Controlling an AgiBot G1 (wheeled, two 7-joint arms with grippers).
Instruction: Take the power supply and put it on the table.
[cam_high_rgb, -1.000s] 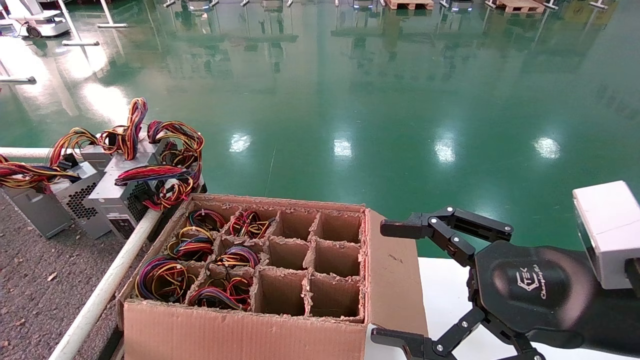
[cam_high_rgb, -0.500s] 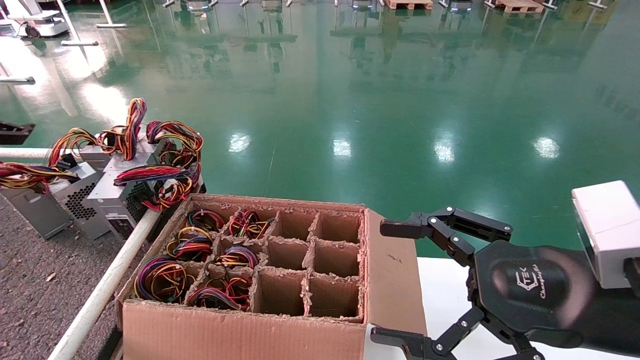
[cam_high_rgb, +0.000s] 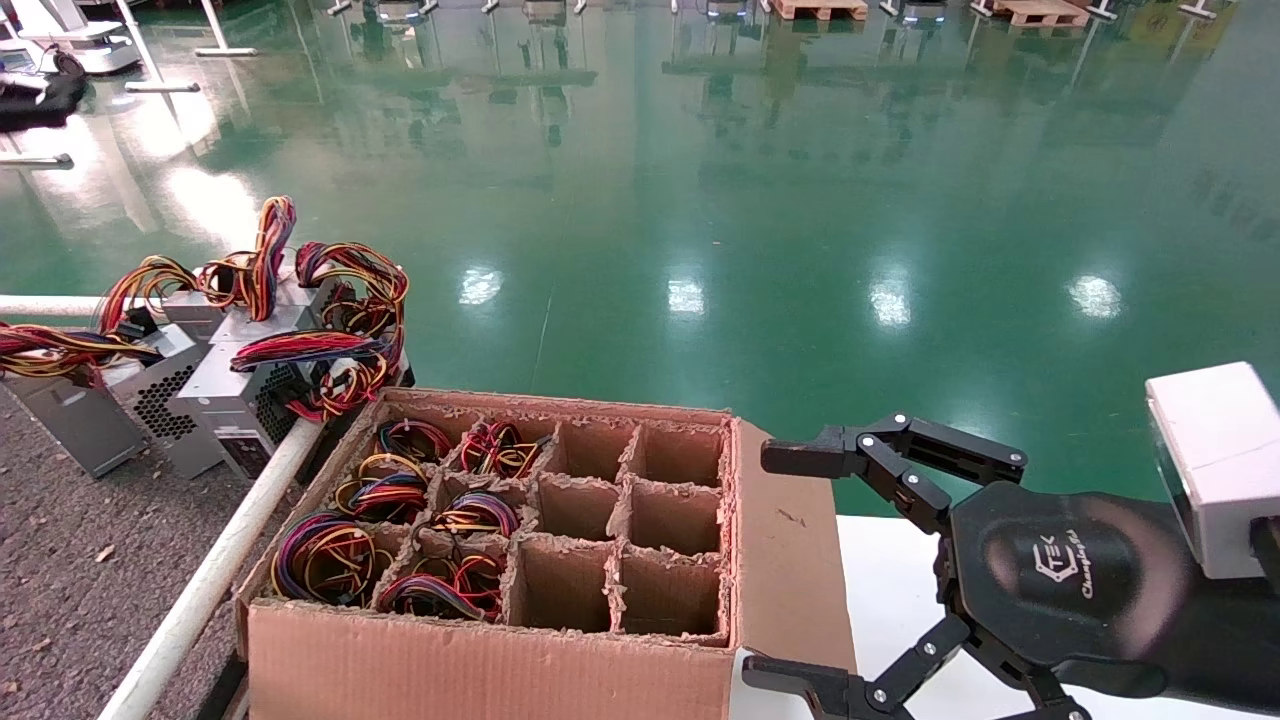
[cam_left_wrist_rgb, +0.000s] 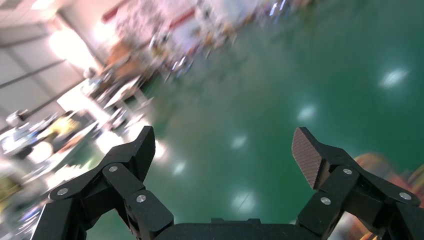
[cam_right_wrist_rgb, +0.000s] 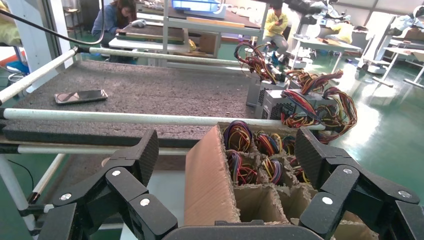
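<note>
1. Found the left gripper (cam_left_wrist_rgb: 225, 150) gone from the left edge of the head view, where a dark shape had sat half a second earlier; saw a dark shape at the far top left corner instead, probably the same arm swinging up and away.
2. Saw its jaws spread wide with nothing between them, over bare green floor.
3. Judged that as one drop-off finished and the next pickup not yet begun.
4. Found the right gripper (cam_high_rgb: 780, 565) unmoved over the last second, jaws wide and empty, just beside the right flap of the cardboard box (cam_high_rgb: 480, 660).
5. Counted twelve cells in the box: six on the left holding a power supply (cam_high_rgb: 325, 555) each, only wire coils showing; six on the right empty.
6. Counted at least three power supplies (cam_high_rgb: 240, 390) on the table (cam_high_rgb: 60, 570), bunched at its far corner against the white rail (cam_high_rgb: 200, 580); could not tell the exact number under tangled wires.
7. Counted one phone (cam_right_wrist_rgb: 80, 96) farther along the table.
</note>
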